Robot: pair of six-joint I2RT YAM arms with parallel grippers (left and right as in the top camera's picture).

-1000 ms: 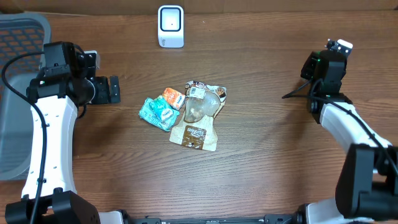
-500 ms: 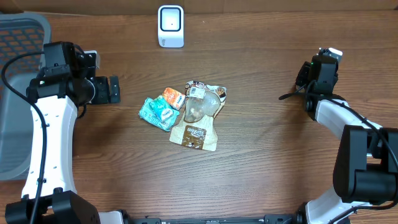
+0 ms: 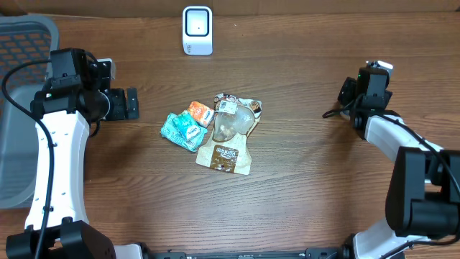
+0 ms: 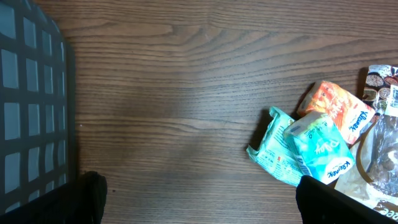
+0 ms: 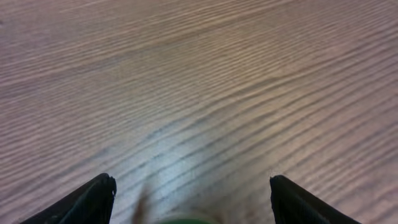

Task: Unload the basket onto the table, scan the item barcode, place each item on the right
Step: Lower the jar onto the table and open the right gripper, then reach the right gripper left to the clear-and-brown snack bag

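Note:
A small pile of items lies mid-table: a teal packet [image 3: 182,131], an orange packet [image 3: 200,113] and a brown pouch [image 3: 228,144] with a clear window. The white scanner [image 3: 197,30] stands at the far edge. My left gripper [image 3: 131,103] is open, left of the pile, and holds nothing. In its wrist view the teal packet [image 4: 305,149] and orange packet [image 4: 339,106] lie ahead to the right of the wide jaws [image 4: 202,199]. My right gripper [image 3: 346,91] hovers far right of the pile. It is open over a small round green and white item. No barcode can be made out.
A grey mesh basket [image 3: 21,108] stands at the left edge of the table, and its wall also shows in the left wrist view [image 4: 31,93]. Brown wood tabletop surrounds the pile.
The right gripper has swung a little to the left and its jaws have spread wider. The left arm and the items have not moved.

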